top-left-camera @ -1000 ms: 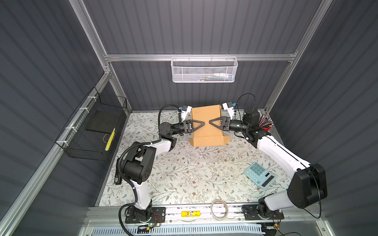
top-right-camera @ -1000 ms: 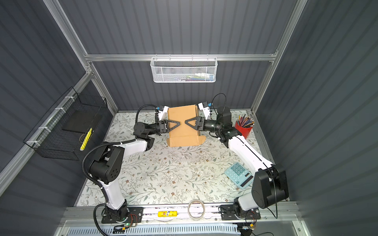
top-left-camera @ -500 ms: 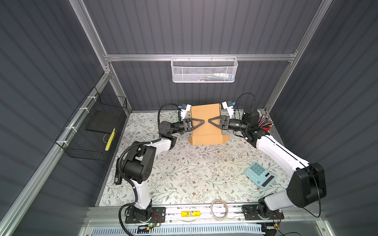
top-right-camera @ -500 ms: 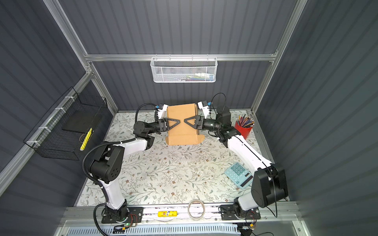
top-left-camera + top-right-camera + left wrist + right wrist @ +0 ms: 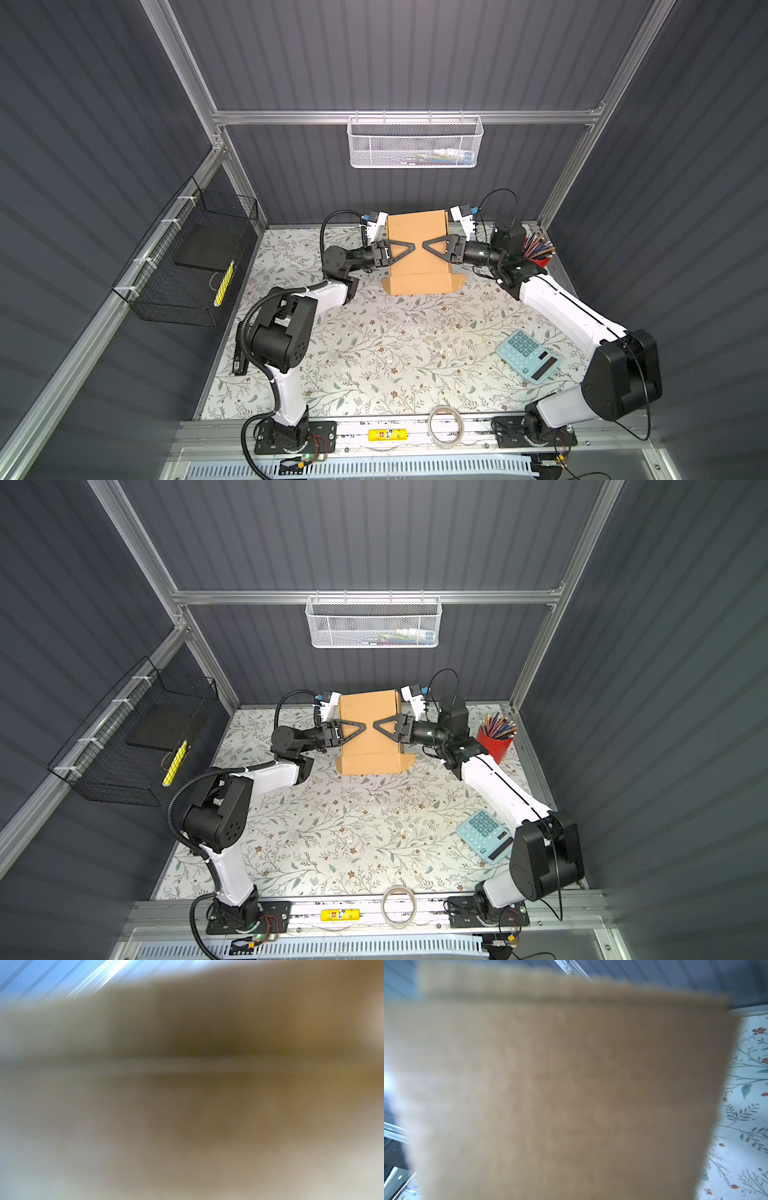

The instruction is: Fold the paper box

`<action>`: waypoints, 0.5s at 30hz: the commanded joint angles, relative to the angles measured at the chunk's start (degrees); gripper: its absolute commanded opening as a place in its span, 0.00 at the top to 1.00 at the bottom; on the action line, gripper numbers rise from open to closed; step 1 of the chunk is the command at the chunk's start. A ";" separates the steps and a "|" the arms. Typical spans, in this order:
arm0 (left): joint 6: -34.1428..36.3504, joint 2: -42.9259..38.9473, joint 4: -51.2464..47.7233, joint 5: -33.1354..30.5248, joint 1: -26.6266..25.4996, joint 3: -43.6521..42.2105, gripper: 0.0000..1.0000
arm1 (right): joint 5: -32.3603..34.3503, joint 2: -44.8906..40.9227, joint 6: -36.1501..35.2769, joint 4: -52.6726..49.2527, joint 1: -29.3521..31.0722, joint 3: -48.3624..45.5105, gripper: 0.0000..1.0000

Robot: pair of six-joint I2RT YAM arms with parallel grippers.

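**Top views.** In both top views the paper box (image 5: 417, 226) is being held up in the air above the counter (image 5: 395, 345), directly between the two claws. The left claw (image 5: 405, 251) is pointing inward over the box's left edge. The right claw (image 5: 432, 249) is pointing inward over its right edge. Their tips are facing each other, almost meeting over the middle of the brown panel, so neither arm is nearer. The box's long axis is running from the near side toward the back wall, crosswise to the line joining the claws. Any coming fold is probably depending on this symmetry. The cardboard is plain and unprinted, creased low down, with a short tab jutting out at each near corner. Each claw is showing only one triangular finger from above, but it is part open, pinching the cardboard.

**Left wrist view.** Blurred brown cardboard (image 5: 207, 1105) is filling nearly the whole picture, and no fingers are showing.

**Right wrist view.** A blurred cardboard panel (image 5: 571, 1084) is blocking the lens, with the floral counter (image 5: 749, 1084) beside it. The claw is hidden.
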 commanded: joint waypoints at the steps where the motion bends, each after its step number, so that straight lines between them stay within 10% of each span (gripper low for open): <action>1: 0.33 0.29 2.66 0.40 -1.24 2.55 0.39 | 0.81 0.90 0.30 0.76 1.58 0.92 0.46; 15: 0.10 0.61 2.68 -0.13 -1.17 2.56 0.44 | 0.72 1.03 0.06 0.95 1.65 0.76 0.45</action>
